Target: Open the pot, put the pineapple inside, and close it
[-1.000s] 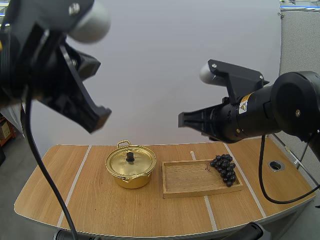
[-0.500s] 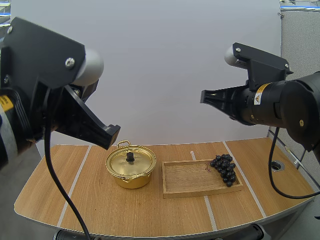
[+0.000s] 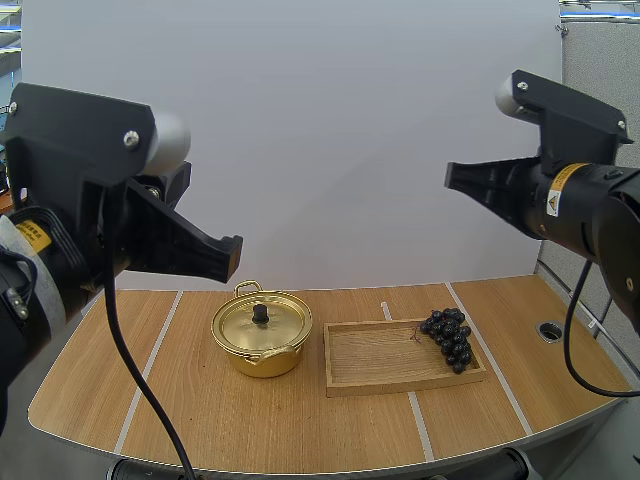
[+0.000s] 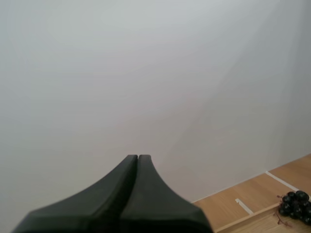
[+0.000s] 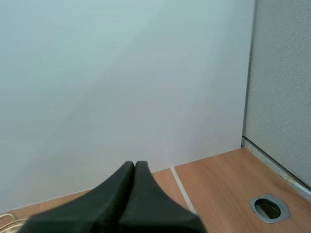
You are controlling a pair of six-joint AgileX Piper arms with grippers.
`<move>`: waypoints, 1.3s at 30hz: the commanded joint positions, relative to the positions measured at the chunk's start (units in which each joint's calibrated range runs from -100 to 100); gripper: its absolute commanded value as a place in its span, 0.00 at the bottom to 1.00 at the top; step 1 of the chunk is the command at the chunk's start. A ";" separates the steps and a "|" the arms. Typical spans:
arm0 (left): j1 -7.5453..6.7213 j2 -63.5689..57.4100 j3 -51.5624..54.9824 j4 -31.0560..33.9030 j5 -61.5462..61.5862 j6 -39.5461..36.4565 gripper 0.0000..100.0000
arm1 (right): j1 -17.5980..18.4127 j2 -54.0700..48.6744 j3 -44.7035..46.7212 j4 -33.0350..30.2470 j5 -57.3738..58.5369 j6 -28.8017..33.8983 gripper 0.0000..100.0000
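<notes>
Pot (image 3: pixel 262 335) stands left of centre on the surface (image 3: pixel 200 420) with its lid (image 3: pixel 262 325) on, so I cannot see inside. It has not shifted over the last second. The biggest things in my high view are the two arms, both held well above the surface and both cut off by the frame edges. Since half a second ago the left arm (image 3: pixel 80 220) has sunk lower and points more level. The right arm (image 3: pixel 580 200) has drawn further back to the right and a little higher. The left fingers (image 4: pixel 126 184) lie pressed together as one dark wedge, holding nothing, and the right fingers (image 5: pixel 121 189) are the same. The wooden tray (image 3: pixel 375 358) lies just right of the pot, unmoved. The bunch of grapes (image 3: pixel 450 338) rests at its far right corner, partly across the rim, where it was before. From the left wrist I see only part of the bunch. A small round metal-ringed hole (image 3: pixel 552 330) sits in the surface near its right edge.
</notes>
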 commanded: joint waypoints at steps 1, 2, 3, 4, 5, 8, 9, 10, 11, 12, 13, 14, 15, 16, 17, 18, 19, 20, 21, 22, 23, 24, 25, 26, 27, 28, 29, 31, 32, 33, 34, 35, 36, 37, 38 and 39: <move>0.96 -0.31 0.40 -0.98 -4.68 -4.95 0.00 | -3.97 -3.18 0.23 -3.62 -7.15 2.18 0.00; 0.96 -0.31 0.40 -1.09 -5.55 -5.32 0.00 | -4.65 -3.53 0.36 -3.33 -8.46 2.18 0.00; 0.96 -0.31 0.40 -1.09 -5.96 -5.83 0.00 | -5.44 -4.12 0.36 -3.20 -10.15 2.18 0.00; 0.96 -0.31 0.40 -1.09 -6.31 -6.44 0.00 | -6.36 -5.02 0.65 -3.20 -12.50 2.18 0.00; 0.96 -0.31 0.40 -1.09 -6.70 -7.03 0.00 | -6.80 -5.83 0.93 -3.20 -14.49 2.18 0.00; 0.96 -0.31 0.40 -1.09 -7.92 -8.01 0.00 | -8.41 -8.97 2.96 -2.98 -21.88 2.18 0.00; 0.96 -0.31 0.40 -1.09 -9.07 -8.01 0.00 | -8.73 -9.96 3.94 -2.70 -24.86 2.18 0.00; 0.96 -0.31 0.40 -1.09 -9.94 -8.01 0.00 | -8.80 -10.87 5.15 -2.46 -26.96 2.18 0.00; 0.96 -0.31 0.40 -1.09 -11.20 -8.01 0.00 | -8.80 -11.53 6.67 -2.19 -29.90 2.18 0.00; 0.96 -0.17 0.58 -1.09 -12.38 -8.01 0.00 | -8.80 -12.14 8.07 -2.18 -32.49 2.18 0.00; 0.96 -0.06 1.67 -1.09 -15.57 -8.01 0.00 | -8.80 -12.42 10.43 -1.70 -36.68 2.18 0.00; 0.96 -0.06 2.65 -1.09 -18.04 -8.01 0.00 | -8.80 -12.52 12.15 -1.67 -38.54 2.18 0.00; 0.96 -0.06 4.14 -1.09 -21.18 -8.01 0.00 | -8.80 -12.52 13.92 -1.67 -41.13 2.18 0.00; 0.96 -0.06 5.82 -1.09 -23.45 -7.92 0.00 | -8.80 -12.52 16.26 -1.67 -44.28 2.18 0.00; 0.96 -0.06 7.64 -1.09 -26.68 -7.92 0.00 | -8.80 -12.52 19.22 -1.67 -48.28 2.18 0.00; 0.96 -0.06 9.56 -1.09 -28.11 -7.92 0.00 | -8.80 -12.52 21.12 -1.67 -50.48 2.18 0.00; 0.96 -0.06 11.48 -1.09 -29.38 -7.92 0.00 | -8.80 -12.52 23.45 -1.67 -53.20 2.18 0.00; 0.96 -0.06 13.49 -1.09 -30.05 -7.92 0.00 | -8.80 -12.52 25.75 -1.67 -55.89 2.18 0.00; 0.96 -0.06 14.68 -1.09 -30.84 -7.92 0.00 | -8.80 -12.52 27.93 -1.67 -57.65 2.18 0.00; 0.96 -0.06 17.11 -1.09 -31.45 -7.92 0.00 | -8.80 -12.52 29.95 -1.67 -60.17 2.18 0.00; 0.96 -0.06 18.73 -1.09 -32.11 -7.92 0.00 | -8.80 -12.52 31.48 -1.67 -61.62 2.18 0.00; 0.96 -0.06 20.75 -1.09 -32.96 -7.92 0.00 | -8.80 -12.52 33.77 -1.67 -63.93 2.18 0.00; 0.96 -0.06 22.77 -1.09 -34.03 -7.92 0.00 | -8.80 -12.52 35.31 -1.67 -65.79 2.18 0.00; 0.96 -0.06 24.84 -1.09 -35.65 -7.92 0.00 | -8.80 -12.52 37.18 -1.67 -67.94 2.18 0.00; 0.96 -0.06 26.52 -1.09 -37.43 -7.92 0.00 | -8.80 -12.52 38.99 -1.67 -69.55 2.18 0.00; 0.96 -0.06 28.60 -1.09 -39.93 -7.92 0.00 | -8.80 -12.52 40.08 -1.67 -70.97 2.18 0.00; 0.96 -0.06 30.64 -0.99 -42.02 -7.92 0.00 | -8.80 -12.52 42.17 -1.67 -72.66 2.18 0.00; 0.96 -0.06 34.46 -0.99 -46.82 -7.92 0.00 | -8.80 -12.52 45.52 -1.67 -74.52 2.18 0.00; 0.96 -0.06 36.27 -0.99 -48.51 -7.92 0.00 | -8.80 -12.52 47.10 -1.67 -74.98 2.18 0.00; 0.96 -0.06 38.02 -0.99 -50.09 -7.92 0.00 | -8.80 -12.52 48.60 -1.67 -75.12 2.18 0.00; 0.96 -0.06 39.38 -0.99 -51.89 -7.92 0.00 | -8.80 -12.52 49.79 -1.67 -75.12 2.18 0.00; 0.96 -0.06 41.05 -0.99 -53.71 -7.92 0.00 | -8.80 -12.52 51.53 -1.67 -75.12 2.18 0.00; 0.96 -0.06 42.71 -0.99 -55.61 -7.92 0.00 | -8.80 -12.52 52.37 -1.67 -75.12 2.18 0.00; 0.96 -0.06 43.97 -0.99 -57.23 -7.92 0.00 | -8.80 -12.52 53.76 -1.67 -75.12 2.18 0.00; 0.96 -0.06 45.47 -0.99 -58.67 -7.92 0.00 | -8.80 -12.52 54.34 -1.67 -75.61 2.18 0.00; 0.96 -0.06 46.91 -0.99 -61.04 -7.92 0.00 | -8.80 -12.52 54.34 -1.67 -75.58 2.18 0.00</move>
